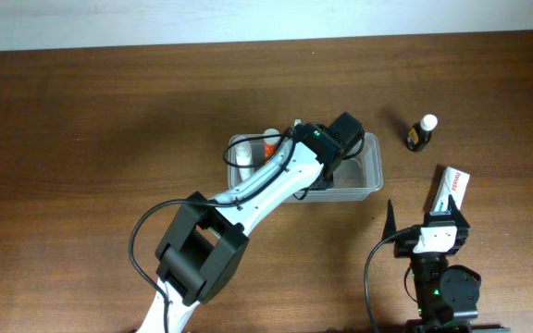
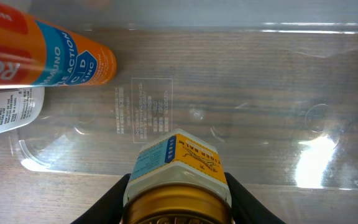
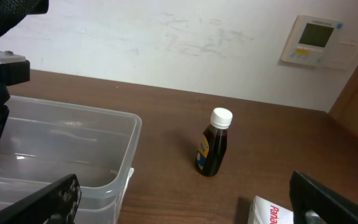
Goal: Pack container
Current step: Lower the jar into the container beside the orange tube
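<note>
Operator: Where is the container [image 1: 374, 172] placed?

Observer: It is set on the brown surface [image 1: 81, 120], a little right of the middle in the overhead view. Its clear floor [image 2: 260, 93] is seen through to the wood grain from the left wrist.

Operator: What is found inside it?

Observer: An orange tube [image 2: 61, 59] and a white bottle [image 2: 5, 109] are laid at its left end, touching each other. The rest of the floor is left bare.

Operator: How are the left fingers [image 2: 107, 202] set?

Observer: They are clenched on a jar [image 2: 178, 171] with a gold lid and a blue and yellow label, one finger on each side. The jar is held inside the container, apart from the tube. Whether it is pressed to the floor cannot be told.

Operator: And the right fingers [image 3: 48, 199]?

Observer: They are spread wide with nothing gripped between them. They are kept low over the surface, outside the container, near its right end.

Operator: What is left outside?

Observer: A dark bottle [image 3: 213, 146] with a white cap is stood upright, right of the container and apart from it. A white and red box [image 1: 452, 188] is laid just ahead of the right fingers.
</note>
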